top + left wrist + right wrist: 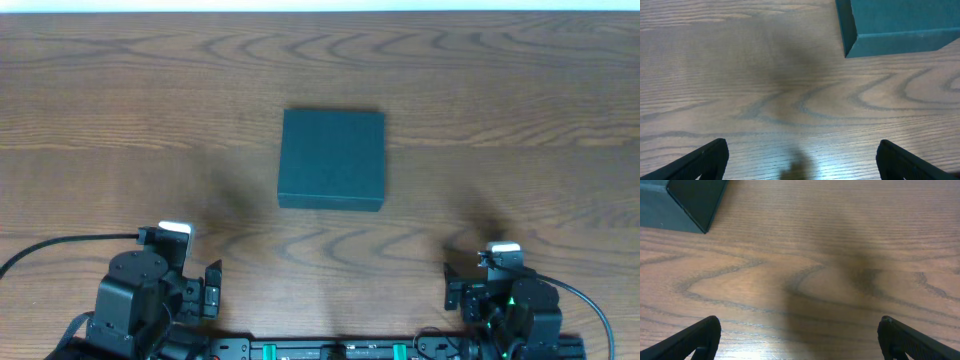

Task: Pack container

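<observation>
One container (331, 160) lies closed on the surface (120, 120), its inside hidden. It is dark teal, matte, square, shallow. The left claw (802, 155) and right claw (800, 332) are released, empty.

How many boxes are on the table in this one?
1. The box sits closed near the middle of the table. Each wrist view shows only a corner of this same box. Anything beyond the picture edges would be hidden.
</observation>
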Robot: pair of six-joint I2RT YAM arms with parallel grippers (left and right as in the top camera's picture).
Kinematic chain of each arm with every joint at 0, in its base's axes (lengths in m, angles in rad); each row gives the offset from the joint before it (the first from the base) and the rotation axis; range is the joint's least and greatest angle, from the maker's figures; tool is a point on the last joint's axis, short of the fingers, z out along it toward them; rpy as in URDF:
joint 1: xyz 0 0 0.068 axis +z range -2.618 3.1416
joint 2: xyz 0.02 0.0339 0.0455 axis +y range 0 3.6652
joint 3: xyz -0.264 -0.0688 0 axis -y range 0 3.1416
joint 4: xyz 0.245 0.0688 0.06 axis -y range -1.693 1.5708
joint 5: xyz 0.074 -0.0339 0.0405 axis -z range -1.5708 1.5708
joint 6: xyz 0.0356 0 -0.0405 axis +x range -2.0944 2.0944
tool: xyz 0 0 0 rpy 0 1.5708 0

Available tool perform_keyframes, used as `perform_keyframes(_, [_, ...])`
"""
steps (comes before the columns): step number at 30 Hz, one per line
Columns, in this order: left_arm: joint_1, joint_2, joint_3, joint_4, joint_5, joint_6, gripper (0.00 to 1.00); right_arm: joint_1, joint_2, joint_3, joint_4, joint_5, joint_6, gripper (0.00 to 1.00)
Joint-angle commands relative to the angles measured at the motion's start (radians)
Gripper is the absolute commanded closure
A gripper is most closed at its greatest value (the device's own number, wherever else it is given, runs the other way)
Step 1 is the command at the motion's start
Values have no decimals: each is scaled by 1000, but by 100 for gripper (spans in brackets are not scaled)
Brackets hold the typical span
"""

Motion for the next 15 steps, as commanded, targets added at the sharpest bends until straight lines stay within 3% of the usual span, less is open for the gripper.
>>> perform_keyframes(1, [-1, 0, 11, -3, -17, -11, 5, -9, -9, -2, -2, -8, -15, 1])
perform_keyframes(15, [-1, -7, 11, -3, -18, -11, 5, -10, -9, -2, -2, -8, -15, 1])
